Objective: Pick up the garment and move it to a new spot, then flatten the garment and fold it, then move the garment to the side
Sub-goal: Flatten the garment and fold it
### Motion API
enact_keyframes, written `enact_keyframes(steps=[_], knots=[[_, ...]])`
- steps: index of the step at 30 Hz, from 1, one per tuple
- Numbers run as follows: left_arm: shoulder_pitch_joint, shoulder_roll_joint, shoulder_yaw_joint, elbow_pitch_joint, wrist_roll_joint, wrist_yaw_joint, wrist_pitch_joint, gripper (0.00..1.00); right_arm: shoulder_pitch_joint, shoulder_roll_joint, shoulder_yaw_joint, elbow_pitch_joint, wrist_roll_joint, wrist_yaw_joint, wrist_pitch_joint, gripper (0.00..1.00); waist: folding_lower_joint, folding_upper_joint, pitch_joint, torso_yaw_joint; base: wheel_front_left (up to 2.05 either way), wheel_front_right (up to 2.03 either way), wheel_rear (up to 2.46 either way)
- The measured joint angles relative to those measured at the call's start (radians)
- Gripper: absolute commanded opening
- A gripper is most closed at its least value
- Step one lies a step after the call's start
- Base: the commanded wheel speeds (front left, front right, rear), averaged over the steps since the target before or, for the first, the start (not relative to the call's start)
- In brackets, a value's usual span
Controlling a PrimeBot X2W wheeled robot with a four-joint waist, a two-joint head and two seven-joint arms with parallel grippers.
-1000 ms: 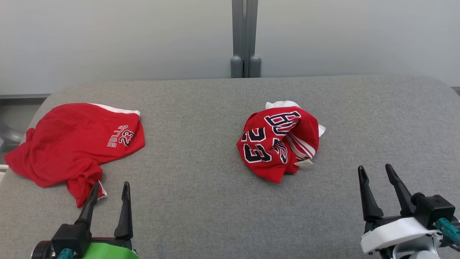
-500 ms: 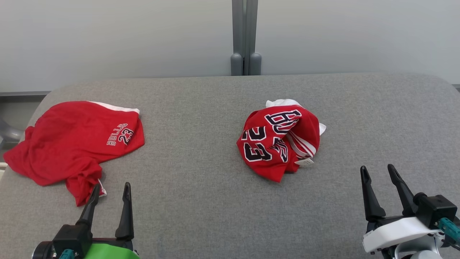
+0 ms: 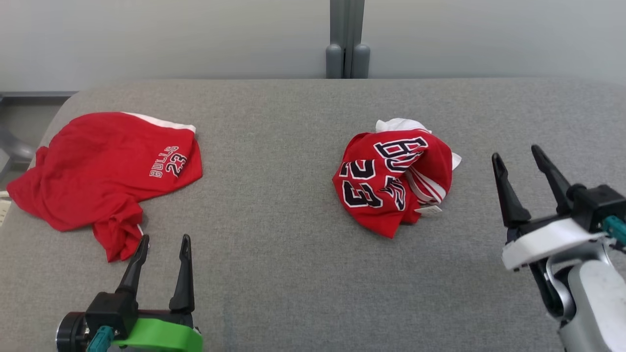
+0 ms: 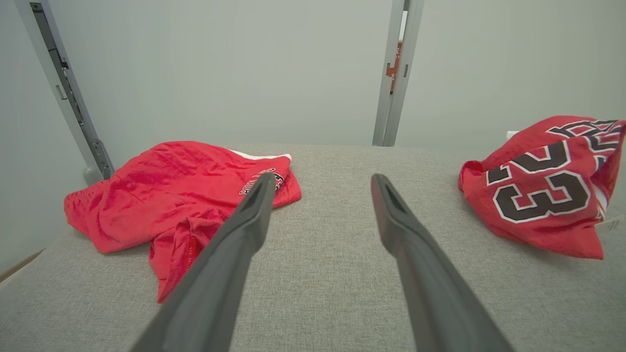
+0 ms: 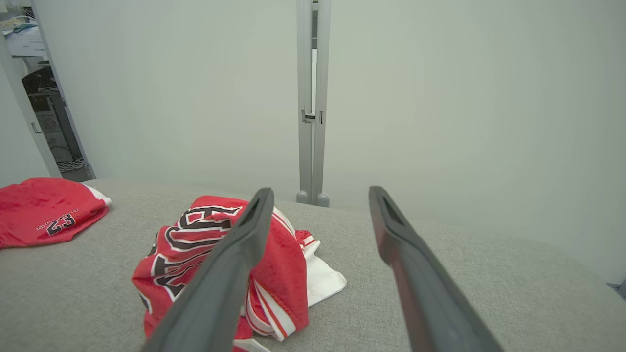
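Head view: the right end effector (image 3: pixel 516 152) has advanced beside the crumpled jersey (image 3: pixel 393 178), which lies mid-way along the counter (image 3: pixel 274 205). Its fingers are spread wide and empty. The left end effector (image 3: pixel 165 237) waits near the red shorts (image 3: pixel 107 166), likewise spread and empty. The pickup looks imminent.

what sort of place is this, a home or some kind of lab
Probably a lab or test room: a grey cloth-covered table, bare pale wall panels joined by a metal post, and red shorts and a crumpled red jersey laid out.
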Motion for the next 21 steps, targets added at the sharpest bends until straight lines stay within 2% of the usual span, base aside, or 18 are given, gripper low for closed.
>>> enact_keyframes(steps=[9, 21], knots=[[-0.065, -0.019, -0.032, 0.001, 0.004, 0.004, 0.000, 1.00, -0.228, -0.097, 0.053, 0.152, 0.008, 0.000, 0.039, 1.00, 0.0000, 0.0000, 0.085, 0.062, 0.00, 0.00, 0.00], [-0.126, -0.030, -0.086, -0.002, -0.005, 0.023, 0.000, 1.00, -0.427, -0.191, 0.086, 0.511, 0.017, 0.000, 0.070, 1.00, 0.0000, 0.0000, 0.193, 0.181, 0.00, 0.00, 0.00]])
